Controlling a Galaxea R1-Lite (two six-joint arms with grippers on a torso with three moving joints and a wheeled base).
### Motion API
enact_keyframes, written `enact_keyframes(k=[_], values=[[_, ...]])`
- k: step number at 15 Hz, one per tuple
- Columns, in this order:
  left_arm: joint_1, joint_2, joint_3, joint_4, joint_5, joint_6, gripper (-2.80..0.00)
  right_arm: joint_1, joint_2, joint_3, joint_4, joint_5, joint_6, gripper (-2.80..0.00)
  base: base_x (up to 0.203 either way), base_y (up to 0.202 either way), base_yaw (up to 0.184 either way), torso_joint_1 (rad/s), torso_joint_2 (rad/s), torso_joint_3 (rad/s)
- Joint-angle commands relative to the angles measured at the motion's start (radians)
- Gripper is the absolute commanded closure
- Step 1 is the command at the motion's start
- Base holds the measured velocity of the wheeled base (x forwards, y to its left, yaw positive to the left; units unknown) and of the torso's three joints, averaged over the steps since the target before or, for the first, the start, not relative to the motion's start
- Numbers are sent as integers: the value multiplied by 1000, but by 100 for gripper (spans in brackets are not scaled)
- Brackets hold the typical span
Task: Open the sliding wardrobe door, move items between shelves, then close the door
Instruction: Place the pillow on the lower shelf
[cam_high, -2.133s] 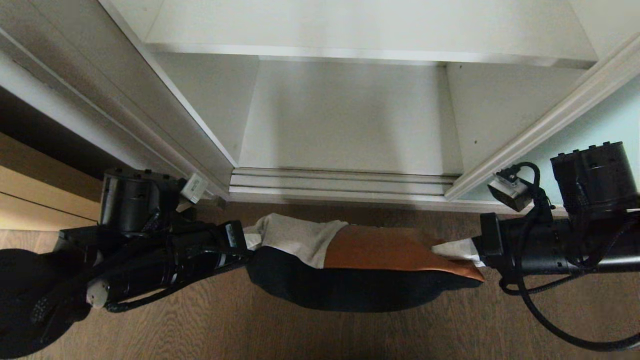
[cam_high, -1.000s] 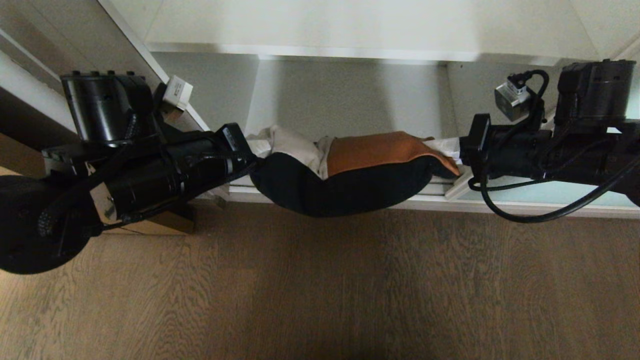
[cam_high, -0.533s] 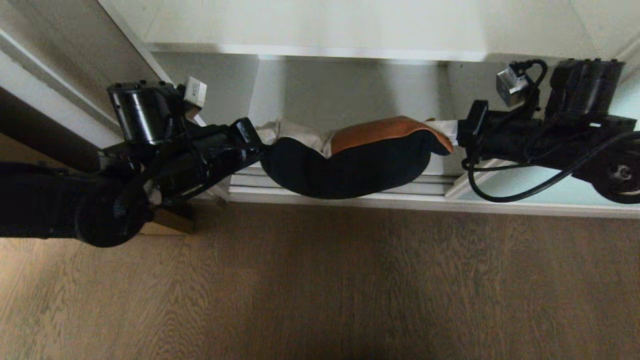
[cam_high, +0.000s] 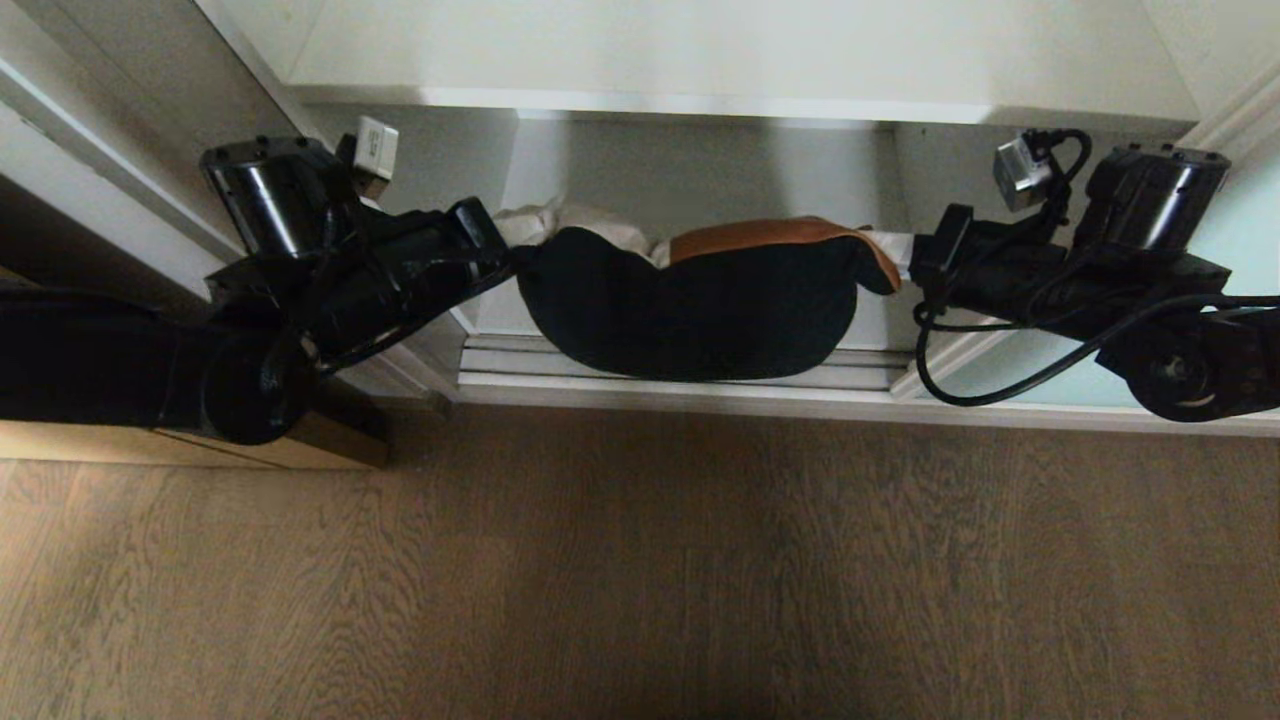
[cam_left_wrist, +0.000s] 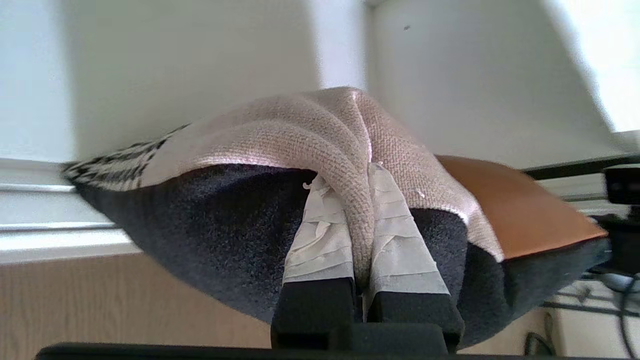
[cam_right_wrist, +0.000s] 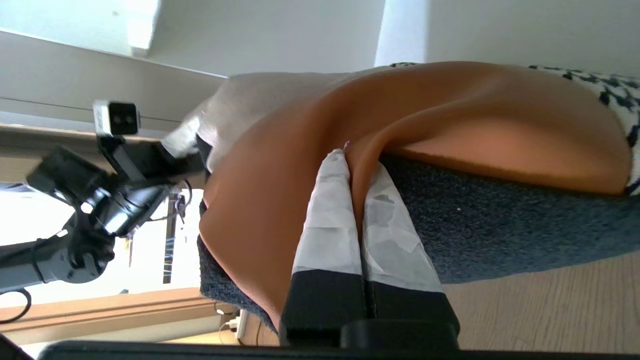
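The patchwork cushion (cam_high: 690, 310) hangs stretched between my two grippers, its black back towards the head camera and a strip of rust-orange along its top edge. It sags in front of the wardrobe's low compartment, just above the door track (cam_high: 680, 362). My left gripper (cam_high: 505, 255) is shut on the off-white corner (cam_left_wrist: 345, 150); the taped fingers (cam_left_wrist: 320, 235) pinch a fold of it. My right gripper (cam_high: 905, 262) is shut on the orange corner (cam_right_wrist: 450, 110), its fingers (cam_right_wrist: 327, 220) pressed together on the fabric. A white shelf (cam_high: 700, 60) spans above, another white board (cam_high: 700, 190) lies behind the cushion. The sliding wardrobe door (cam_high: 1235, 235) shows pale blue-green at the right.
Grey-brown wood floor (cam_high: 640, 560) fills the near half of the head view. The wardrobe's left side panel (cam_high: 130, 90) rises behind my left arm, with a tan wooden panel (cam_high: 150, 445) below it. A black cable (cam_high: 1000, 385) loops under my right wrist.
Both arms have carried the cushion up and in towards the wardrobe opening. It has tipped so that more of its black back shows. Both grips are unchanged.
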Motion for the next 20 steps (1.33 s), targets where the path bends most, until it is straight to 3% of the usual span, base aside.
enact_keyframes(k=[1, 5, 7, 9, 11, 14, 16, 20], values=[[-1, -42, -64, 33, -29, -3, 0, -12, -51, 28, -6, 7, 5, 0, 0, 0, 0, 0, 0, 0], [-6, -11, -180, 94, -61, 1, 0, -29, -44, 74, -85, 48, 8, 0, 0, 0, 0, 0, 0, 0], [-6, 27, -165, 88, -86, 4, 0, -33, 5, 93, -122, 63, 12, 0, 0, 0, 0, 0, 0, 0], [-2, 103, -133, 27, -93, 28, 0, -34, 96, 100, -191, 80, 12, 0, 0, 0, 0, 0, 0, 0], [15, 199, -86, -112, -99, 38, 0, -34, 223, 96, -294, 100, 12, 0, 0, 0, 0, 0, 0, 0], [70, 342, -67, -244, -145, 39, 0, -36, 374, 96, -492, 151, 11, 0, 0, 0, 0, 0, 0, 0], [107, 361, -52, -273, -198, 35, 0, -37, 373, 129, -533, 204, 11, 0, 0, 0, 0, 0, 0, 0], [121, 362, 27, -323, -210, 34, 0, -37, 363, 67, -548, 240, 14, 0, 0, 0, 0, 0, 0, 0]])
